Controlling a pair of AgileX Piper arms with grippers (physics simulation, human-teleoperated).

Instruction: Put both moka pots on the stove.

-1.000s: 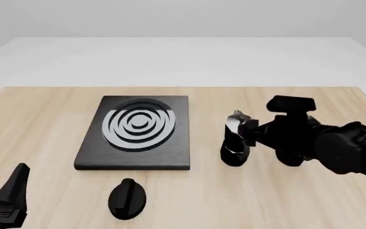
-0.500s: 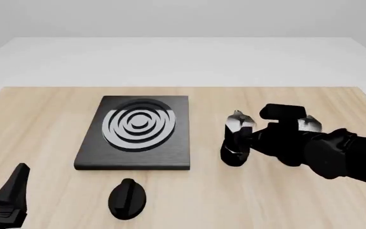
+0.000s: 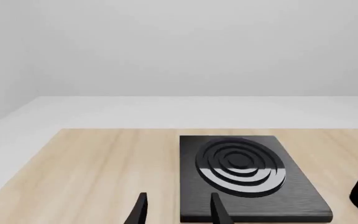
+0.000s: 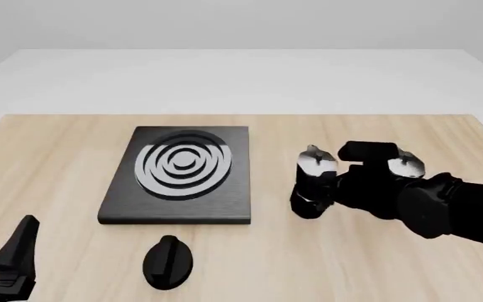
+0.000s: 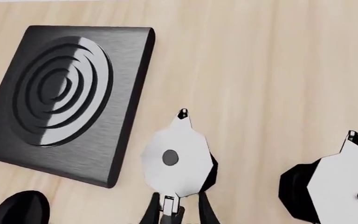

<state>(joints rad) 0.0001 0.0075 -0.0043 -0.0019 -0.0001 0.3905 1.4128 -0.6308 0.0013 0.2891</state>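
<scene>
While your right gripper (image 5: pixel 174 211) sits at the near moka pot (image 4: pixel 312 182), its fingers (image 5: pixel 149 212) flank that pot's black side handle (image 5: pixel 172 206) with a sliver of daylight either side, so parted, not clamped (the front view hides the fingertips behind the arm). That pot stands upright on the tabletop (image 4: pixel 57 163), just off the stove (image 4: pixel 180 173) at its 3 o'clock, not touching the slab. The second moka pot (image 4: pixel 402 165) pokes its silvery lid out behind your right arm, further out at 3 o'clock from the first; the right wrist view shows the two pots apart. The stove's burner rings carry nothing. At the stove's 6 o'clock lies the low black oval knob (image 4: pixel 168 262). Your left gripper (image 3: pixel 177 212) hangs low at the near-left corner, fingers spread apart and holding nothing, pointed toward the stove.
</scene>
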